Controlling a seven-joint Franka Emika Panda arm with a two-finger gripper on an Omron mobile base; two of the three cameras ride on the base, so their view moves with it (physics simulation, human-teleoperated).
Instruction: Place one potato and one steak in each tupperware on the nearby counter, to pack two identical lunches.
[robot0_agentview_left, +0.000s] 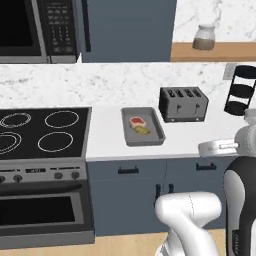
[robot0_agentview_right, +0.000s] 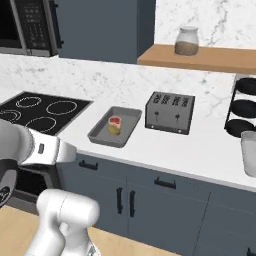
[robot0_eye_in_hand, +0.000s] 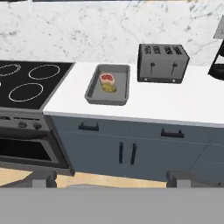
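Our pincer (robot0_eye_in_hand: 109, 181) stands with its jaws spread as wide as they go, one dark fingertip (robot0_eye_in_hand: 41, 178) low on the left of the hand view and the other low on the right; nothing lies between them and they touch nothing. It hangs in the open air in front of the cabinets, well back from everything on the worktop.

Nearest ahead of the pincer we see the blue-grey cabinet doors (robot0_eye_in_hand: 127, 151) with their black bar handles, and to the left of them the oven front (robot0_eye_in_hand: 26, 146) under the black cooktop (robot0_eye_in_hand: 30, 83).

Above the doors runs the counter (robot0_eye_in_hand: 175, 107), a long white top stretching left to right across our line of sight. On it, ahead of the pincer and slightly left, sits a grey tray (robot0_eye_in_hand: 94, 92) beside the cooktop, its long axis running away from us toward the wall. Inside the tray lie a red steak (robot0_eye_in_hand: 107, 79) at the farther side and a yellowish potato (robot0_eye_in_hand: 110, 87) touching it on the nearer side; both are too small for us to tell which way they point.

Farther back and to the right stands a dark toaster (robot0_eye_in_hand: 162, 63), its long side facing us. Beyond it rises the marble wall (robot0_eye_in_hand: 87, 30).
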